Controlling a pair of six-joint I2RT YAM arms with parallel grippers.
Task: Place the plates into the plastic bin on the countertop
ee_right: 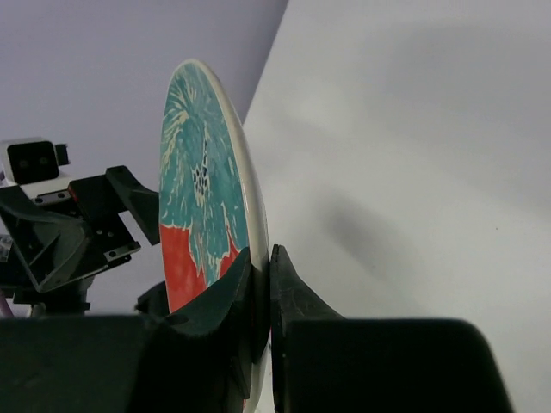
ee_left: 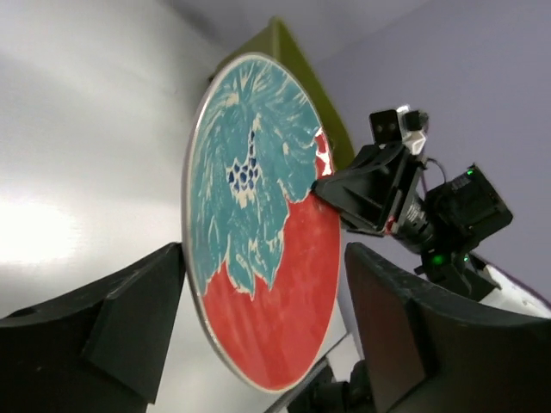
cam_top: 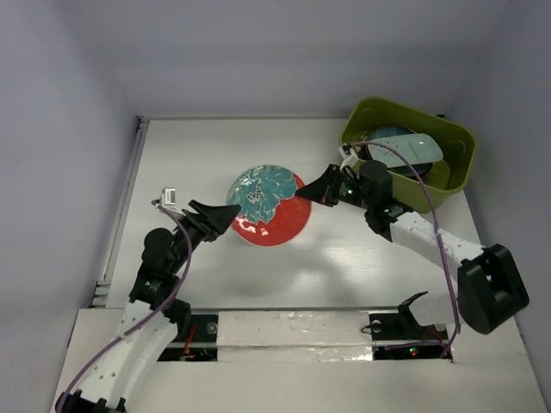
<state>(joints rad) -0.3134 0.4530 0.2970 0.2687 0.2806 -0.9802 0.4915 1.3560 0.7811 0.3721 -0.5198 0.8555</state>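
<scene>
Top external: red-teal plate (cam_top: 268,205) gripped at rim.
I note right gripper (cam_top: 307,191) clamped on its 3 o'clock edge; left gripper (cam_top: 225,215) jaws apart astride 9 o'clock.

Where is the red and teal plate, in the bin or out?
Out. The plate is left of the bin, its rim pinched by the right gripper.

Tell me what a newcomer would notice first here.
The red-and-teal floral plate over the middle of the countertop, its rim clamped in the right pincer while the left pincer stands open astride its opposite edge. Next, the olive-green bin at the back right, with a pale mint dish already inside.
</scene>
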